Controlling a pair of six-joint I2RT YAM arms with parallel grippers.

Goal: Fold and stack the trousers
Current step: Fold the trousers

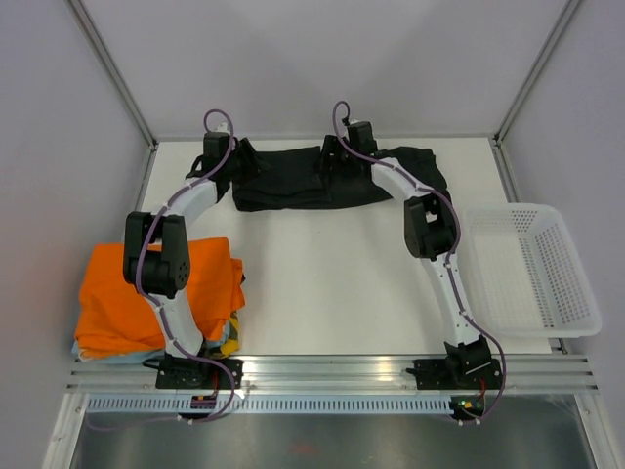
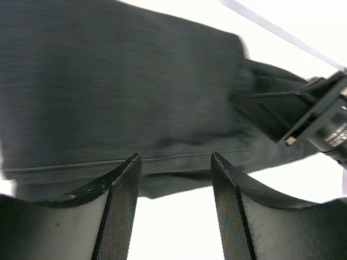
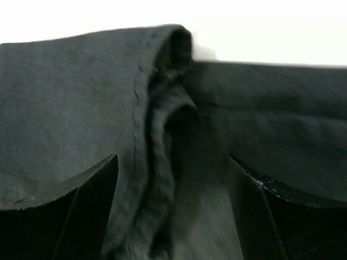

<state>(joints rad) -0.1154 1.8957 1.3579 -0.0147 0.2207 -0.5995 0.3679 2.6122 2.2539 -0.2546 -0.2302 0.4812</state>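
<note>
The top camera is looking down from high above the 6 o'clock edge of the table (image 1: pixel 322 283), taking in its whole surface. Both wrist cameras are hovering very near the black trousers (image 1: pixel 293 181) at 12 o'clock — the patch all three views are sharing.

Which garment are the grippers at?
The black trousers at the far edge, beneath the left gripper and right gripper; the orange garment lies near-left.

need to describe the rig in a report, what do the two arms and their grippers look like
Both the left arm and right arm have white tube-like links joined by chunky black joint housings. A thin purple cable runs along each and loops near the wrist. The left gripper has two black curved fingers with mesh-textured inner faces; the right gripper is black and curved too.
</note>
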